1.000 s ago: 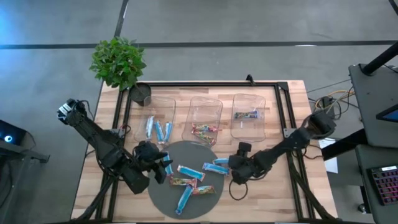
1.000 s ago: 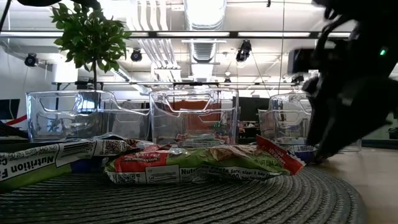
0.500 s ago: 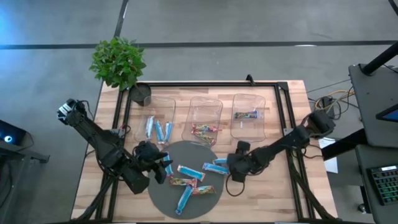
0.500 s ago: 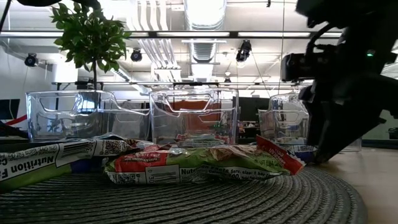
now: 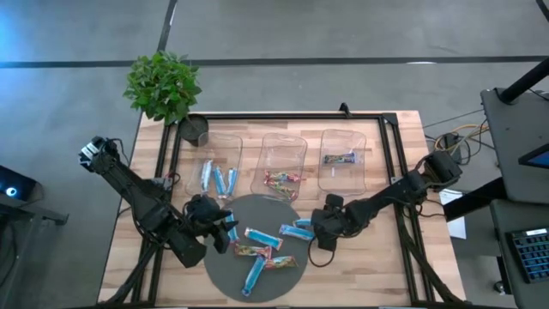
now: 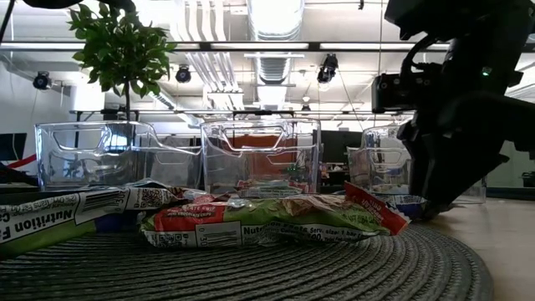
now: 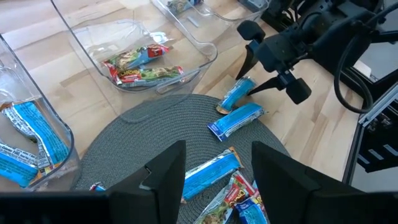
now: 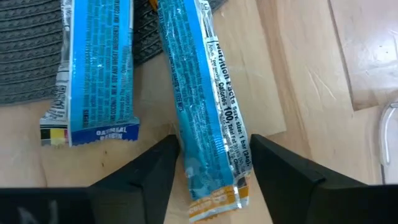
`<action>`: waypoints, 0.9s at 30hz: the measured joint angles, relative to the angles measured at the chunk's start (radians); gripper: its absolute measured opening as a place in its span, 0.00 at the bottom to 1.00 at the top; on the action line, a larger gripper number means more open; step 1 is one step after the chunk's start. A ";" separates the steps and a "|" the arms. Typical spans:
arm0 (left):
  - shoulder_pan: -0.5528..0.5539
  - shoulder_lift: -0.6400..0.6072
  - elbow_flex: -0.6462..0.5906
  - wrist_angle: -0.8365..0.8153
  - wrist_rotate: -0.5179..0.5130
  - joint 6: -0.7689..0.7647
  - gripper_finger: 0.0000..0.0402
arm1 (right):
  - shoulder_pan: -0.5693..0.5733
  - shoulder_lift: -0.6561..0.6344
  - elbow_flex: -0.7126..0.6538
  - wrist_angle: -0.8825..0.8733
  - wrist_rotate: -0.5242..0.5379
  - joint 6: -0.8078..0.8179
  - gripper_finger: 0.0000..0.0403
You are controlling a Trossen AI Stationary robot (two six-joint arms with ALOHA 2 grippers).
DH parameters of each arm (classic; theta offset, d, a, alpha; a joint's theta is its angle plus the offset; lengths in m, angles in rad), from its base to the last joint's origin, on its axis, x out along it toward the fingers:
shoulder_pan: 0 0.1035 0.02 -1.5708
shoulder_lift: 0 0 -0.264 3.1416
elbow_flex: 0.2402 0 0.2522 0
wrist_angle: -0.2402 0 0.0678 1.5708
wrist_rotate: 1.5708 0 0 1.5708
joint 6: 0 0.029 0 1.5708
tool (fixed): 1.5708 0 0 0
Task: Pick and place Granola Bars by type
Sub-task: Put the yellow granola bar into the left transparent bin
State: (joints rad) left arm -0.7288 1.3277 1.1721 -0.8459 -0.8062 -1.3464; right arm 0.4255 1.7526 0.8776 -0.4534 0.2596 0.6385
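Several wrapped granola bars lie on the round grey mat [image 5: 225, 268]: light blue ones [image 5: 262, 238] and multicoloured ones [image 5: 251, 251]. One light blue bar [image 8: 202, 93] lies at the mat's right edge, partly on the wood. My right gripper [image 8: 214, 180] points down over that bar's outer end, open, one finger at each long edge. My left gripper [image 7: 217, 180] hangs open above the mat's left part, over another light blue bar [image 7: 211, 171], touching nothing. The clear bins hold light blue bars [image 5: 219, 178], multicoloured bars [image 5: 281, 182] and a darker bar [image 5: 339, 158]. My right gripper's fingers [image 8: 149, 177] stand along both long edges of the light blue bar's outer end [image 8: 214, 158], coming from above and lying across the bar. The bar lies flat on the wood. Whether the fingers touch the wrapper I cannot tell.
Three clear bins [image 5: 259, 146] stand in a row behind the mat. A potted plant [image 5: 163, 86] stands at the far left corner. Black frame rails [image 5: 390, 163] run along the table's sides and far edge. Bare wood lies to the right of the mat.
My right gripper has turned and tipped a little over the light blue bar's outer end at the mat's right edge. The bars lie where they were.
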 joint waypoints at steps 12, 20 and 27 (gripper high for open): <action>0.000 0.000 0.000 0.002 0.000 -0.016 0.41 | 0.003 -0.041 0.000 -0.015 -0.009 0.070 0.17; 0.009 0.000 0.000 0.007 -0.027 -0.105 0.41 | 0.004 -0.182 0.074 -0.015 0.016 0.056 0.17; 0.124 0.008 0.000 0.094 0.047 -0.317 0.41 | 0.002 -0.164 0.241 -0.014 0.029 -0.091 0.17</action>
State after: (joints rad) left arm -0.6052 1.3353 1.1717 -0.7515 -0.7591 -1.6634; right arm 0.4274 1.5887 1.1187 -0.4679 0.2891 0.5477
